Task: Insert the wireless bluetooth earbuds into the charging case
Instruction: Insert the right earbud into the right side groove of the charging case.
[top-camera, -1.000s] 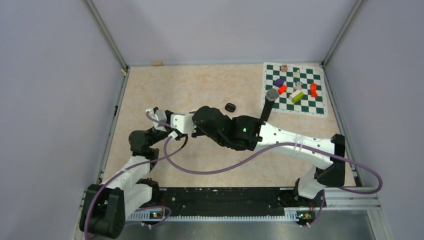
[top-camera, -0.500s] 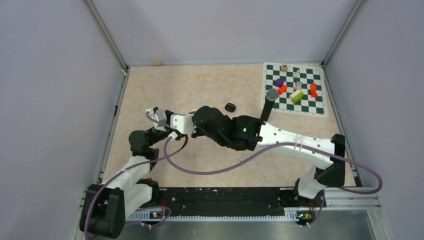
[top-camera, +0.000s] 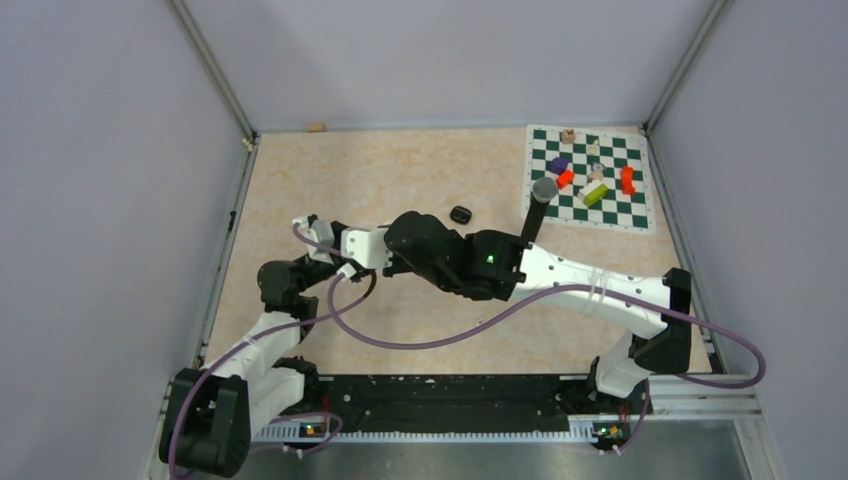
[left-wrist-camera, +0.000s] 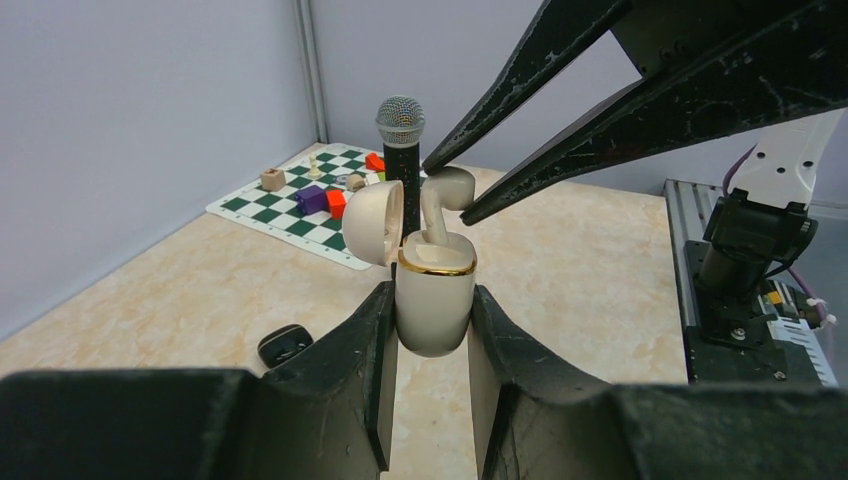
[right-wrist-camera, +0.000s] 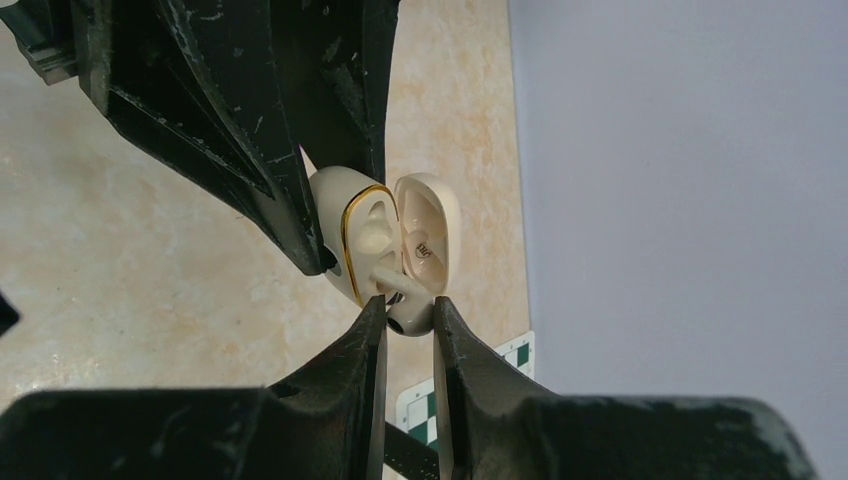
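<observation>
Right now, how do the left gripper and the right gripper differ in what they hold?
The left gripper is shut on the cream charging case; the right gripper is shut on a cream earbud. The left gripper's fingers stand apart around the wide case, while the right gripper's almost meet on the small earbud. Both have black fingers and meet at the open case.

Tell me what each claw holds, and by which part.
Left claw: the open charging case, by its lower body. Right claw: a whitish earbud, by its head.
</observation>
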